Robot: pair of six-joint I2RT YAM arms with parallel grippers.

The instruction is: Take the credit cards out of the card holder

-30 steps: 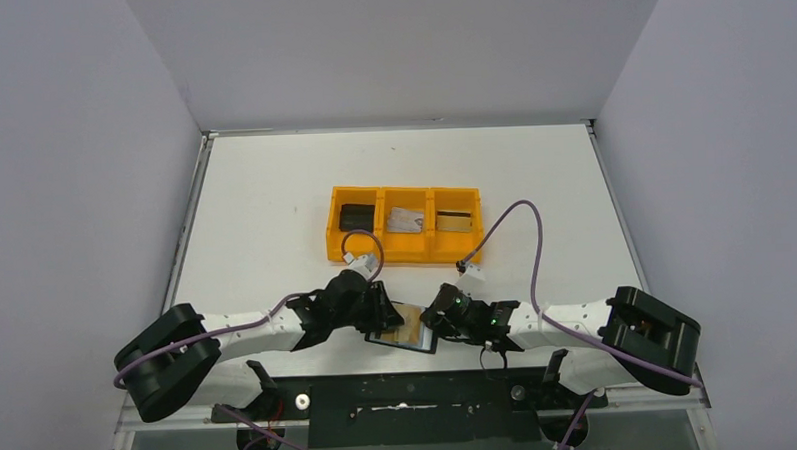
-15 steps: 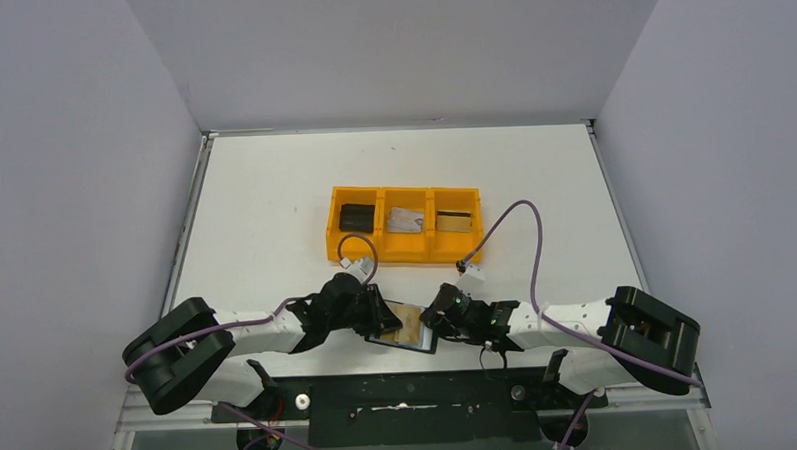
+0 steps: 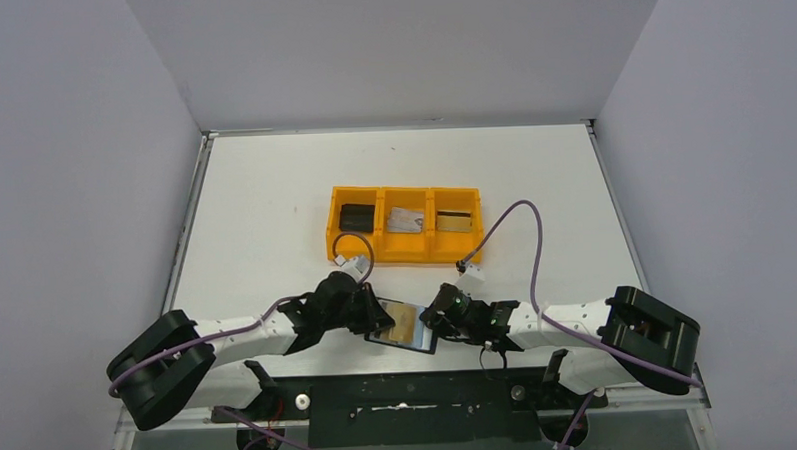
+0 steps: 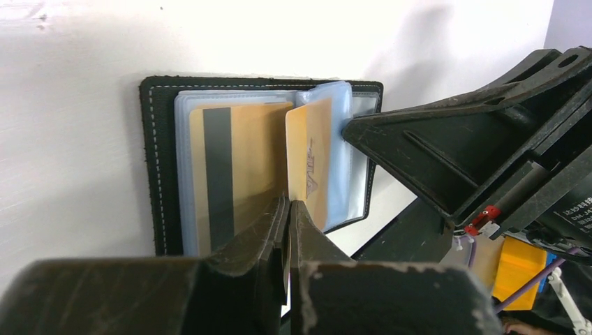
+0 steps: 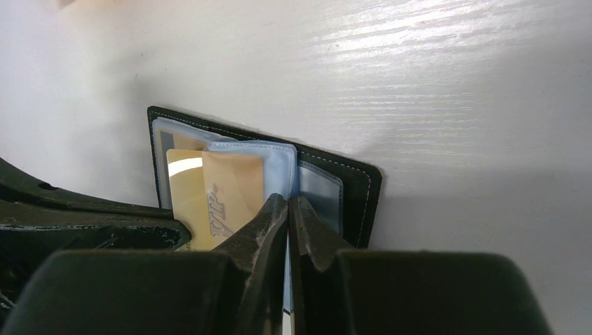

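Left wrist view — two gold cards (image 4: pixel 234 164) in one card holder (image 4: pixel 158 174).

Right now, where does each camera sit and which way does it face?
Top external: above and behind the robot, facing down at the table; left end effector and right end effector at the card holder.
Left wrist: on that arm, facing its shut fingers pinching the raised gold card.
Right wrist: on that arm, facing its shut fingers pinching the card holder.
Shared: both wrist views show the card holder, gold card and the opposite end effector.
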